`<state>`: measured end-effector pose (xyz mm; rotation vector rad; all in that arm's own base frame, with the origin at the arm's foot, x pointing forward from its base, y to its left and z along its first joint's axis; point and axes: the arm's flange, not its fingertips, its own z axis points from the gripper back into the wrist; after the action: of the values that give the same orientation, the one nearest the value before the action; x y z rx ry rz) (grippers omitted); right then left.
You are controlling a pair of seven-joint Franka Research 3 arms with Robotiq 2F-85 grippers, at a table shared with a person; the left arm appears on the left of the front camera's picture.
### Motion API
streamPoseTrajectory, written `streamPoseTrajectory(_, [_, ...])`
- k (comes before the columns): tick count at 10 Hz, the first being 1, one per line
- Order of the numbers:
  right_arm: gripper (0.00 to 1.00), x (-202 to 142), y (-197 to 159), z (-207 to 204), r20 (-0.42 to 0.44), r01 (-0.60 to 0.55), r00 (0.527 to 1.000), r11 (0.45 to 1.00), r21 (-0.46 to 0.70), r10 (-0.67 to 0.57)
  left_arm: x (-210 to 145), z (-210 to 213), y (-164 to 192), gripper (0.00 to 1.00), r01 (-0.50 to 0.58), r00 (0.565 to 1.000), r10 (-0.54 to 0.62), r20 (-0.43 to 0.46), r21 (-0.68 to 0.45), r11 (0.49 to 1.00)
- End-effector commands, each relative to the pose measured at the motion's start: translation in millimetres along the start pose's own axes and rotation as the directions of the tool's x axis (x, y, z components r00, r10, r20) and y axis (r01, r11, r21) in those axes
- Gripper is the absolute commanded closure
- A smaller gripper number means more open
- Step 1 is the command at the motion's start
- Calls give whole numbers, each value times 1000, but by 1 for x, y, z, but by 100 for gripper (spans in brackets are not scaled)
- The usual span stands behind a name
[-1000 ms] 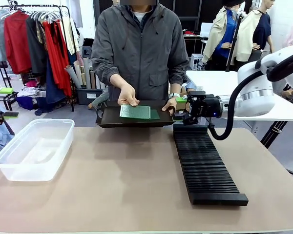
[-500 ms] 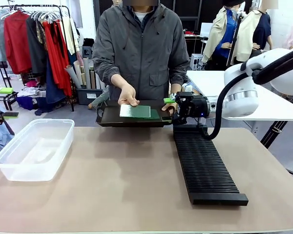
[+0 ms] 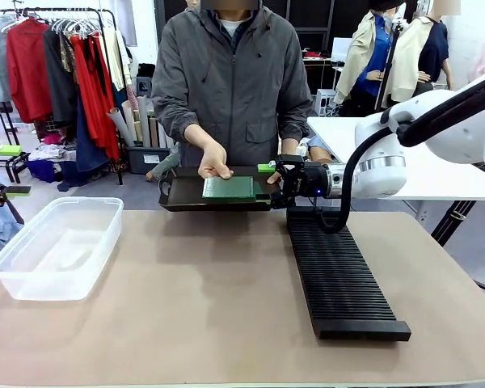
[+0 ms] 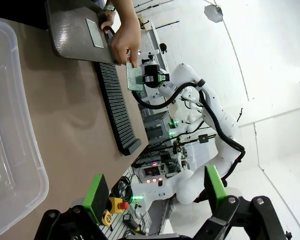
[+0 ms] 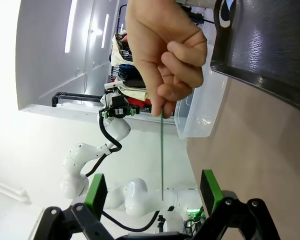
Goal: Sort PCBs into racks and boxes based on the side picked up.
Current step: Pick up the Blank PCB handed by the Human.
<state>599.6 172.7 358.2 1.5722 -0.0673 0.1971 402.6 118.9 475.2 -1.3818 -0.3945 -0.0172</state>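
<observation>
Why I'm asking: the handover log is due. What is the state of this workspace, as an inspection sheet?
Surface: tan tabletop, bare between tub and rack.
Job's things: clear tub on the robot's left, nothing seen inside; black rack on the right, no boards seen in its slots; person's hand holds a PCB over the dark tray.
Clutter: nothing seen.
Grippers: right gripper open, one pad on either side of the PCB's edge, not closed on it; left gripper open, holding nothing.
Cables: black cable loops off the right wrist above the rack's far end.
Surroundings: clothes rail behind the table.
</observation>
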Motion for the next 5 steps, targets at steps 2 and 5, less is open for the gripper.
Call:
streamPoseTrajectory(2, [0,15,7,-20,-3,18,1000,1000,2,-18,-1,1,-1,0,-5,1000,5,1,-6,1000])
streamPoseTrajectory(5, [0,19,8,-29,-6,32,999,999,-3,-32,-1,1,-1,0,-5,1000,5,1,-6,1000])
